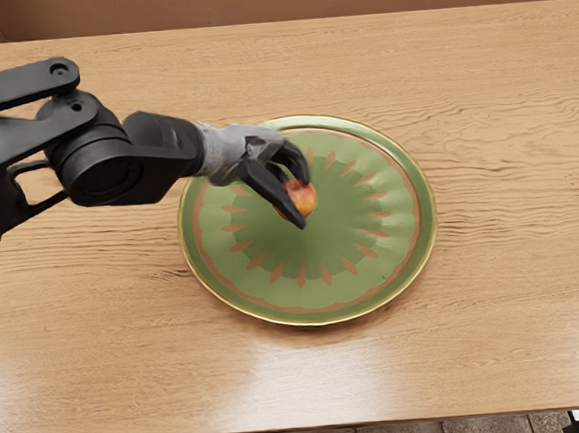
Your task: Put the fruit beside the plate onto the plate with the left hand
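A small red and yellow fruit [303, 197] is held over the middle of a green plate [393, 258] with a gold rim and a ring of orange marks. My left hand [285, 182] reaches in from the left, over the plate's left half, and its dark fingers [272, 186] are curled around the fruit. I cannot tell whether the fruit touches the plate or hangs just above it. The right arm does not show.
The plate lies on a wooden table [499, 80] whose front edge runs along the bottom of the view. The left arm's bulky black forearm [115, 160] hangs over the table left of the plate.
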